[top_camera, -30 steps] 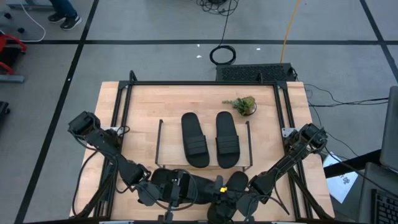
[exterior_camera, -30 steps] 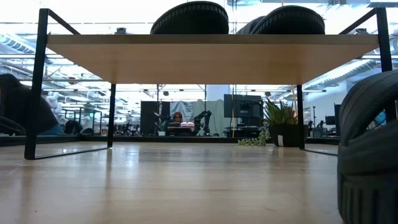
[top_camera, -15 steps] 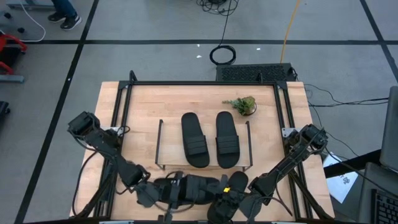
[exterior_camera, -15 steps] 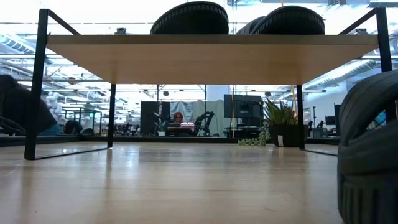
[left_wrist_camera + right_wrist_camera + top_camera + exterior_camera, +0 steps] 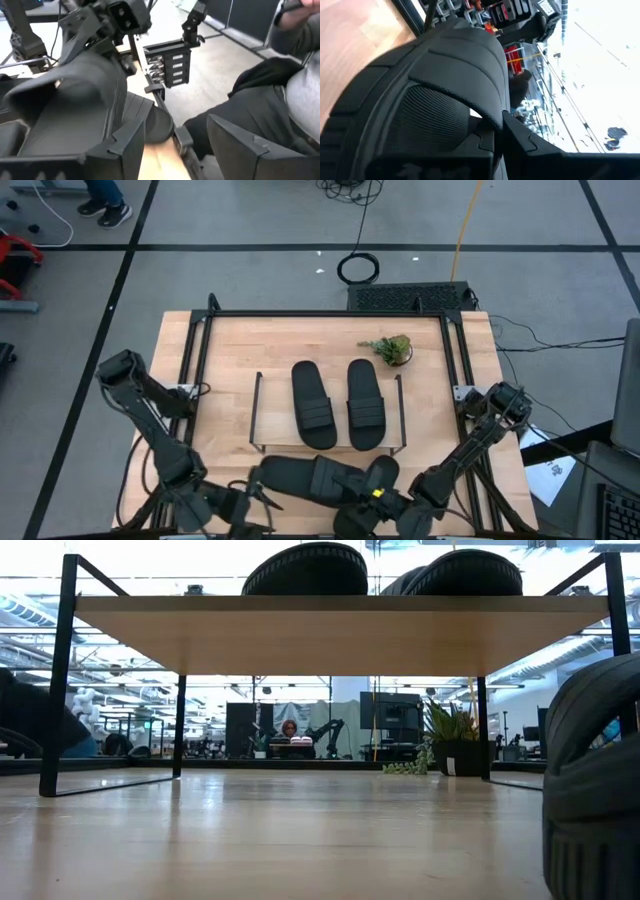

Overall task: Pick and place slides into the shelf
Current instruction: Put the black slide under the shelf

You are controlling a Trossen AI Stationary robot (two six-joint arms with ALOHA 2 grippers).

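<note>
Two black ribbed slides lie atop the shelf; the right gripper clamps a third slide before it, and the left gripper stands parted.

Black slide fills view, ribbed strap uppermost. Right tool clamped on strap edge. Wooden worktop beside slide.

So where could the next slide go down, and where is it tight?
Free: the tabletop under the shelf, bare between its wire frames, and the board left of the two slides on top. Crowded: the near edge, where two more slides overlap, the right gripper shut on one, the left gripper beside them.
</note>
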